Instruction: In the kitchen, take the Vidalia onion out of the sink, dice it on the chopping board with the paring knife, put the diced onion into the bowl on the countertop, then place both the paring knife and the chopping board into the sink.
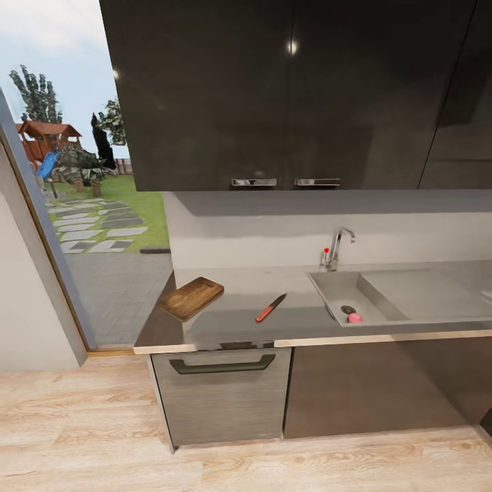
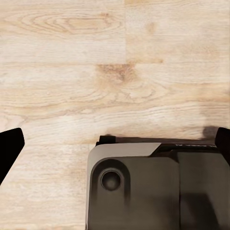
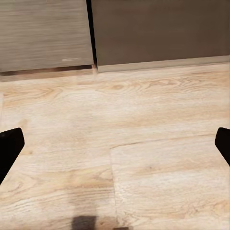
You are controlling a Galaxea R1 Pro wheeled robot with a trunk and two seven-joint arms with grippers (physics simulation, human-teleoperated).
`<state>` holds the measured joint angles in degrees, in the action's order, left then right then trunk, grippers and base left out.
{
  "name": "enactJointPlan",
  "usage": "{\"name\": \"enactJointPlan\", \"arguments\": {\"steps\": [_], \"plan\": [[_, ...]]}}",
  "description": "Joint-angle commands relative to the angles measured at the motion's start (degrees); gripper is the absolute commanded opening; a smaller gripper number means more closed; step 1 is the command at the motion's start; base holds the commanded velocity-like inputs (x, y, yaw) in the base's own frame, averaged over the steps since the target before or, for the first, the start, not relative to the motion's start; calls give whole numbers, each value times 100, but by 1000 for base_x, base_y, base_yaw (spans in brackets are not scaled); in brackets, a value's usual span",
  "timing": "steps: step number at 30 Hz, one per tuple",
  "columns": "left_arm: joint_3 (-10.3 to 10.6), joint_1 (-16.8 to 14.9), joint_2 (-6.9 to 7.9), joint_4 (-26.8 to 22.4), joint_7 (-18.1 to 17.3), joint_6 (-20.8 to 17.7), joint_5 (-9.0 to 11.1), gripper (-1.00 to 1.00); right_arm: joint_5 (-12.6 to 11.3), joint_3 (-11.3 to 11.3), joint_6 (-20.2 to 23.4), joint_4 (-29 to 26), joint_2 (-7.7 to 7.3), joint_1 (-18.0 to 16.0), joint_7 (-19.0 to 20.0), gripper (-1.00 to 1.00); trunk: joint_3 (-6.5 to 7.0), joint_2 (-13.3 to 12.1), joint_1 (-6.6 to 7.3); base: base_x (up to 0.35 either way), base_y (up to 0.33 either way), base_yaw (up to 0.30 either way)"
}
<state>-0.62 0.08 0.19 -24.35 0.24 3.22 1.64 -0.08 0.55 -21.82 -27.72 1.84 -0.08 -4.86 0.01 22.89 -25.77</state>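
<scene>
In the head view the chopping board [image 1: 191, 297] lies at the left end of the grey countertop [image 1: 239, 321]. To its right lies the paring knife [image 1: 271, 308], red handle toward me. The sink [image 1: 335, 283] sits further right, with the pinkish Vidalia onion [image 1: 354, 318] at the basin's near end beside the drain. A pale sliver [image 1: 487, 296] at the counter's right edge may be the bowl, but too little shows to tell. Both wrist views look down at the floor. My left gripper [image 2: 115, 143] and right gripper [image 3: 115, 143] are open, fingertips [image 3: 9, 143] wide apart and empty.
A chrome tap [image 1: 339, 244] with a red knob [image 1: 326, 251] stands behind the sink. Dark wall cabinets [image 1: 287, 89] hang over the counter. A handled drawer front [image 1: 222, 393] sits under it. A glass opening [image 1: 96, 205] is at left. My dark base [image 2: 153, 187] stands on the wooden floor.
</scene>
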Motion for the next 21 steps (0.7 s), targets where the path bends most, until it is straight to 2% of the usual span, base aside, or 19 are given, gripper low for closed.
{"name": "enactJointPlan", "arguments": {"steps": [1,16,21], "plan": [[-2,1,0,0,2,16,15,100,0,7,-15,4,1,-1,-22,100,-1,3,-2,0,0,0],[11,1,10,24,-6,45,12,100,6,12,-17,0,1,-1,-20,100,-1,3,-2,0,0,0],[9,1,74,55,-6,47,12,100,20,19,-22,1,-1,-1,-17,100,-1,3,-2,17,0,0]]}}
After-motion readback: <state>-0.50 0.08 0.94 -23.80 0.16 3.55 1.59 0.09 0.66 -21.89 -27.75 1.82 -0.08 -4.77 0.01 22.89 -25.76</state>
